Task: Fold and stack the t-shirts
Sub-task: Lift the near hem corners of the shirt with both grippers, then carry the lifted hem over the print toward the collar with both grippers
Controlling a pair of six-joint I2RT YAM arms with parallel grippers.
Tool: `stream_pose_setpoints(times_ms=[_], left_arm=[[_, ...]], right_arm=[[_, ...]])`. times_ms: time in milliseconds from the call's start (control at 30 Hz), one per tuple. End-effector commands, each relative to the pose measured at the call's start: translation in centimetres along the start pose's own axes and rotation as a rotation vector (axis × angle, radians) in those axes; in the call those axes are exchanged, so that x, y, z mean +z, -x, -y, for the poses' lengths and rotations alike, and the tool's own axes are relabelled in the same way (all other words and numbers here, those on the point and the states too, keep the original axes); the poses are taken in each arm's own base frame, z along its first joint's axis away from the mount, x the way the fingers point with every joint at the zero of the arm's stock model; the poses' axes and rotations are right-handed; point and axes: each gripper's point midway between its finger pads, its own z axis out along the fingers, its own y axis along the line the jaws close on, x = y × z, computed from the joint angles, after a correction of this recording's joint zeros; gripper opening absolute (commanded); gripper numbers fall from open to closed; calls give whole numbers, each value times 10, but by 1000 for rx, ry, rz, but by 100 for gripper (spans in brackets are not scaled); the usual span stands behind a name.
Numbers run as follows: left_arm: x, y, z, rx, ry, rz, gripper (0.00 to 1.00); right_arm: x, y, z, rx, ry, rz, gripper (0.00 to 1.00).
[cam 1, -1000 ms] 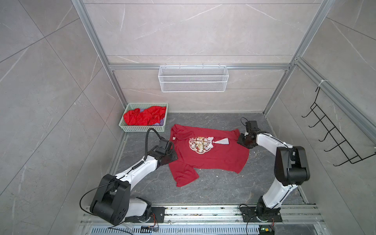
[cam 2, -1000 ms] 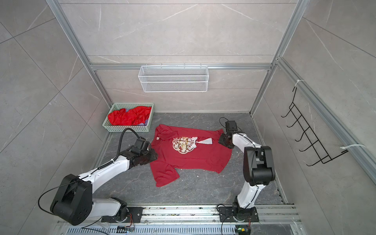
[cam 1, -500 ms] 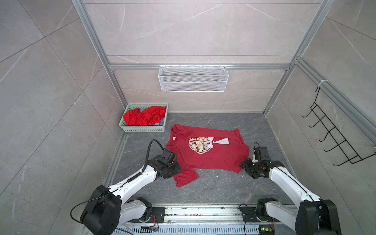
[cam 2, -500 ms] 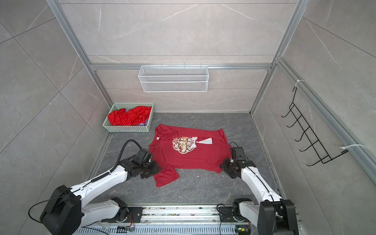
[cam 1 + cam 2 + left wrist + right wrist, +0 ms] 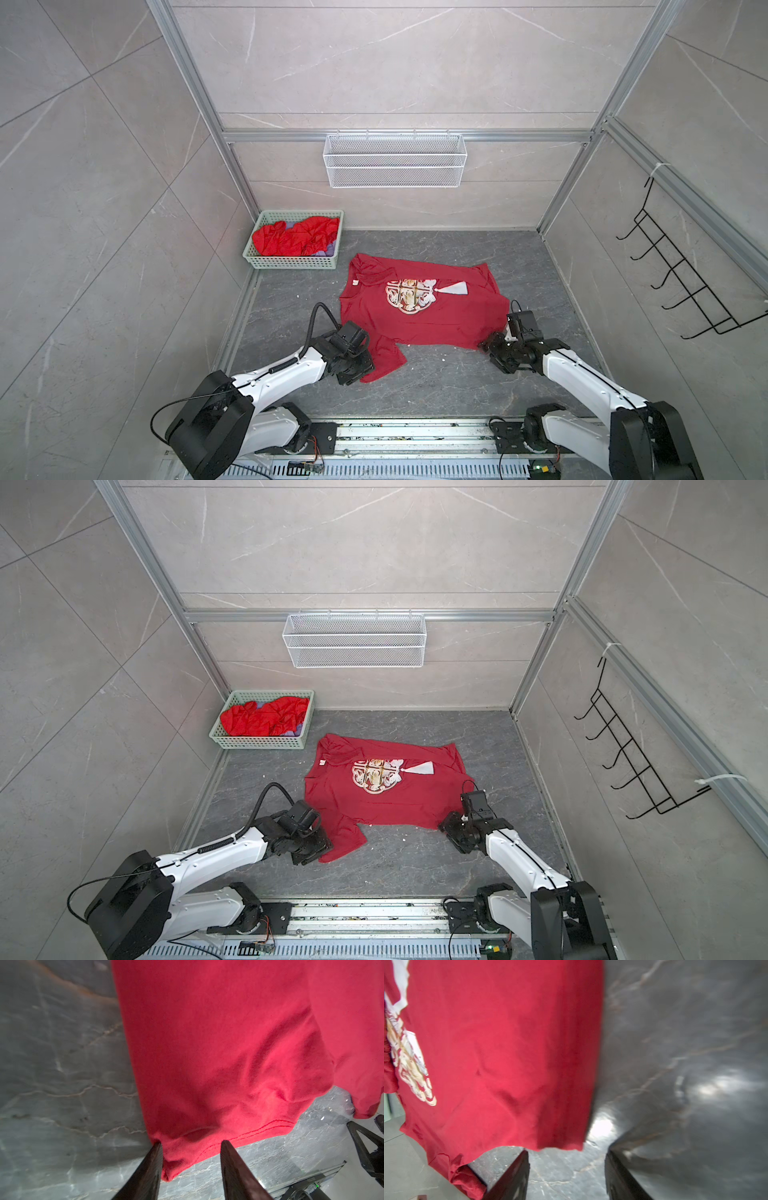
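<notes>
- While the dark crimson t-shirt (image 5: 440, 324) lies spread, print up, on the grey tabletop (image 5: 436, 390) just beside the green basket (image 5: 291, 262), on the basket's robot-facing side, its far side is already folded in over part of the print.
- Item, left gripper (image 5: 190, 1142): released. The jaws stand apart and straddle the hem of the sleeve (image 5: 207, 1084) that points away from the basket. One fingertip touches the cloth edge.
- Item, right gripper (image 5: 566, 1152): released. The jaws stand apart with nothing between them. The hem corner (image 5: 560, 1144) farthest from the basket sits just ahead of the tips.
- Hazard, sleeve side: only a small corner of cloth lies between the jaws. Closing may catch a single layer or slip off, and the sleeve would then drag crooked.
- Hazard, hem side: closing where it stands would probably catch nothing. The corner is thin and flat, so tips that fail to get under it may push it along the tabletop.
- Hazard, both: an uneven lift would likely skew the fold and bunch the chest print (image 5: 409, 295).
- Item, red shirts (image 5: 295, 239): heaped in the basket, not yet folded.
- Shown in both top views only: the shirt's whole outline, both arms, the basket, and the rumpled cloth at the collar end nearest the basket.
- Shown in the wrist views only: the gap between each pair of jaws and what lies in it. In both top views the fingers are too small to judge.
</notes>
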Motion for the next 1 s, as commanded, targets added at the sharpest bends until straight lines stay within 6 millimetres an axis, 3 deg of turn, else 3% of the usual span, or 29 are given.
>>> stream_pose_setpoints(times_ms=[0,67,233,367,533,633,800,967], left_arm=[[11,-3,-1,-31,-2,-19,47],[15,-2,0,-36,-13,-16,43],[16,0,1,-37,-17,-10,18],[9,-2,-4,-33,-4,-1,0],[-8,-7,-17,-30,18,15,0],[-23,-4,-14,-15,1,49,0],[-48,3,8,47,-59,92,0],[-79,28,46,162,-94,197,0]], right_arm=[[10,-4,13,33,-79,10,57],[11,-1,12,23,-91,31,53],[12,11,10,-2,-125,73,19],[11,14,7,-27,-130,88,8],[4,13,11,-53,-138,102,0],[-6,12,10,-69,-139,112,0],[-29,18,-2,-94,-108,161,0],[-47,34,-27,-91,-45,236,0]])
